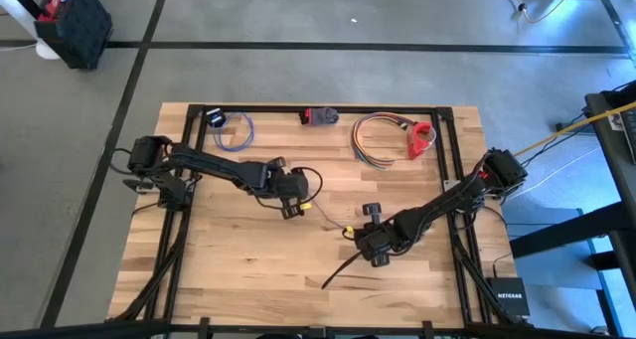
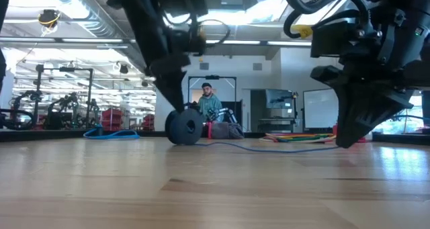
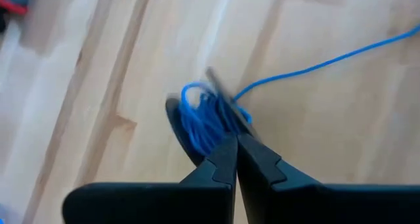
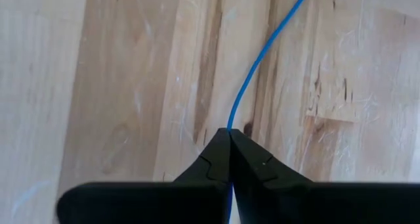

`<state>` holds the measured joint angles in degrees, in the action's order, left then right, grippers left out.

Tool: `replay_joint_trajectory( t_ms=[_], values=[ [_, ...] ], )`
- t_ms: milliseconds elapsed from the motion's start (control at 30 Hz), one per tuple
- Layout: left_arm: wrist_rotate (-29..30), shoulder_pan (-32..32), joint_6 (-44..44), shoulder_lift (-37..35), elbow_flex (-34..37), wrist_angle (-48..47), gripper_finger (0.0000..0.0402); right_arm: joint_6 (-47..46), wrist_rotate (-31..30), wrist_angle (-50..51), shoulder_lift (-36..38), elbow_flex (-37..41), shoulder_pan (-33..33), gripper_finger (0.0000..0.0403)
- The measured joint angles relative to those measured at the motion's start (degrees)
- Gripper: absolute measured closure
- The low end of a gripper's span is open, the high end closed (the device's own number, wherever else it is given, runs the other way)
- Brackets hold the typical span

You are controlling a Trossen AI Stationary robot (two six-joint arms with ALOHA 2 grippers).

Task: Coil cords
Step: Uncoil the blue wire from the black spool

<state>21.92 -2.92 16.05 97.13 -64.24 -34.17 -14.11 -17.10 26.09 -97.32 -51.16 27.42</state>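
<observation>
The cord is a thin blue-grey wire. A bunch of its loops [image 3: 203,115] sits at my left gripper [image 3: 233,137], which is shut on the rim of the cord's black puck above the table's middle [image 1: 294,210]. From there a strand [image 3: 328,63] runs off over the wood toward my right gripper [image 1: 376,257]. That gripper [image 4: 230,132] is shut on a single strand [image 4: 262,53], nearer the front edge. The cord's black round puck [image 1: 373,211] hangs from my left gripper. In the low view the puck [image 2: 183,127] hangs upright. My left gripper pinches the rim of the puck between its two fingertips, coming slanting down from above. The loops stick out beyond the fingertips, clear of the wood. My right gripper pinches one strand of the cord [image 4: 231,122] at its fingertips, slanting down from above. The strand leads straight away from the tips across the table.
Along the far edge lie a small blue coil with a black disc [image 1: 231,128], a red-and-black piece [image 1: 320,115] and a many-coloured coil with a red part [image 1: 388,138]. A black frame [image 1: 447,160] borders the table. Bare wood lies at the front left.
</observation>
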Motion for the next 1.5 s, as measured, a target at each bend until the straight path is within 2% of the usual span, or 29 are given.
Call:
replay_joint_trajectory(
  t_ms=[200, 367, 567, 700, 1033, 1267, 1500],
  values=[
    [-0.8, 0.0, -1.2, -0.3, -1.3, -0.2, 0.0398, 0.0, 0.0, -0.1, 0.0, 0.0, 0.0, 0.0398],
    [-0.6, 2.2, 1.6, -0.4, -0.8, -5.1, 0.0398, -0.4, -0.2, -0.1, 0.0, -0.1, 0.0, 0.0397],
    [3.7, 4.0, 0.9, -0.4, -0.7, -7.0, 0.0398, -0.4, -0.2, -0.3, 0.0, -0.1, 0.0, 0.0397],
    [4.1, 4.4, 0.2, -0.6, -0.7, -6.0, 0.0398, -0.5, -0.2, -0.5, 0.0, -0.1, 0.0, 0.0397],
    [3.5, 0.2, -5.6, -3.7, -0.7, -3.8, 0.0398, -0.5, -0.2, -0.6, 0.0, -0.1, -0.1, 0.0397],
    [1.2, 2.2, -9.2, -3.0, -0.8, 0.6, 0.0398, -0.7, -0.2, -1.2, 0.1, -0.1, 0.0, 0.0397],
    [-2.0, 4.6, -9.3, -1.5, -0.8, 0.8, 0.0388, -0.7, -0.2, -2.2, 0.1, 0.5, 0.0, 0.0397]
  ],
)
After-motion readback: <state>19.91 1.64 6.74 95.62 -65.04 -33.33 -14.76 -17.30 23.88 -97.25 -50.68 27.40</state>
